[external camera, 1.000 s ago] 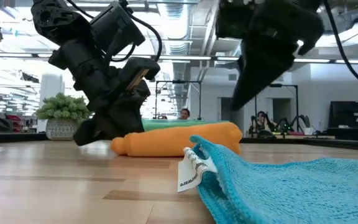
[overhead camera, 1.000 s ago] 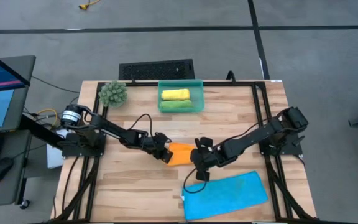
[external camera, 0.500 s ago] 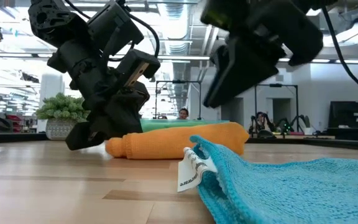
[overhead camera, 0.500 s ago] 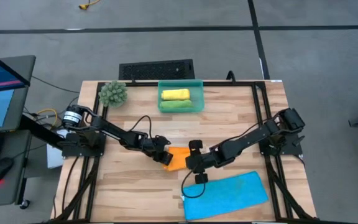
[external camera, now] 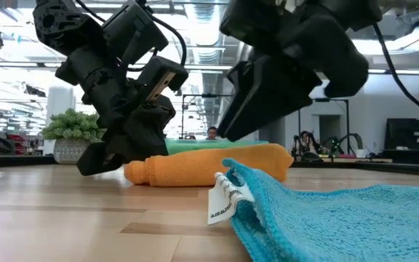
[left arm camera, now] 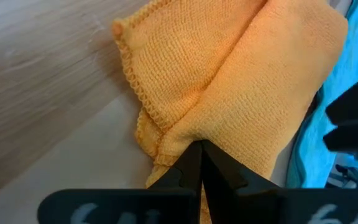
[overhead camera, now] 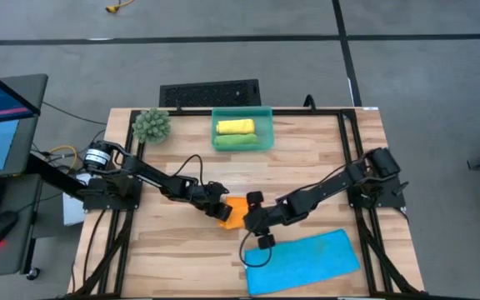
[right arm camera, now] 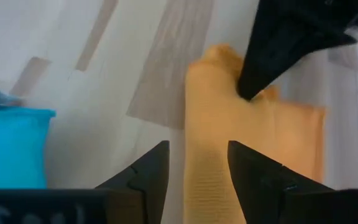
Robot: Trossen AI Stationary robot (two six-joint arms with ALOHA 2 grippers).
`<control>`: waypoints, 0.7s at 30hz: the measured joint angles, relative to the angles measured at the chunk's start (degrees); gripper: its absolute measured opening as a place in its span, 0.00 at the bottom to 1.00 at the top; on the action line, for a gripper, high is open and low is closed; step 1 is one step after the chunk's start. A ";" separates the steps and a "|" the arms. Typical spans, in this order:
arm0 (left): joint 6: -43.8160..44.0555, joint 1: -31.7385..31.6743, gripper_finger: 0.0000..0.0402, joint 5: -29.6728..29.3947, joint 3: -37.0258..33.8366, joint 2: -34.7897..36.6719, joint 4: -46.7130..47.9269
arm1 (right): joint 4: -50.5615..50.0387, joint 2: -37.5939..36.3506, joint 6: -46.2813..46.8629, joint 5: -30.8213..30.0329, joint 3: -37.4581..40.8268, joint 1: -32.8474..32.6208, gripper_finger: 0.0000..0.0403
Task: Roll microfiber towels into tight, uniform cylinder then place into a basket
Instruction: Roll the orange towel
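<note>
An orange towel (overhead camera: pixel 235 212), rolled into a short cylinder (external camera: pixel 209 164), lies on its side at the middle of the table. My left gripper (overhead camera: pixel 222 210) is shut on its left end. My right gripper (overhead camera: pixel 252 221) is open over the roll's right part, one finger above it and the other off to its side; I cannot tell whether it touches. A blue towel (overhead camera: pixel 302 260) lies flat near the front edge. The teal basket (overhead camera: pixel 265 129) at the far edge holds a yellow roll (overhead camera: pixel 234 126) and a green roll (overhead camera: pixel 236 141). My left gripper pinches the hemmed edge (left arm camera: pixel 166 146) at the orange roll's left end between its two shut fingers. The fingers come slanting down from the table's left. The roll rests on the table along its whole length (external camera: pixel 195 178).
A spiky green plant ball (overhead camera: pixel 151 125) stands at the far left corner. The blue towel's near corner with a white label (external camera: pixel 222 200) lies just in front of the orange roll. A black frame (overhead camera: pixel 344 150) runs around the tabletop.
My right gripper has gone toward the table's left and down over the orange roll, rolling at the wrist as it went. It is now above the roll. My left gripper has stayed on the roll's end.
</note>
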State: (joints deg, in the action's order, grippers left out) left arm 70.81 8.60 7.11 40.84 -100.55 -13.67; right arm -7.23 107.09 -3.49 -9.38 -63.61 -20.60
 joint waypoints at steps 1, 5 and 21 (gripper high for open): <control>0.00 0.00 0.00 0.01 0.00 0.00 -0.04 | 0.25 0.50 -0.01 0.15 -0.06 0.02 0.46; -0.04 0.00 0.00 0.11 0.01 0.00 -0.23 | -1.27 3.38 0.01 -0.78 0.10 0.37 0.49; -1.22 -0.05 0.00 1.91 0.11 0.09 0.29 | -0.46 5.94 2.01 -4.27 -0.70 3.07 0.44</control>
State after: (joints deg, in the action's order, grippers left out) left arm 69.59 8.55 9.03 40.95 -100.47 -13.38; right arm -7.68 113.03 -1.48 -13.65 -64.31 -17.53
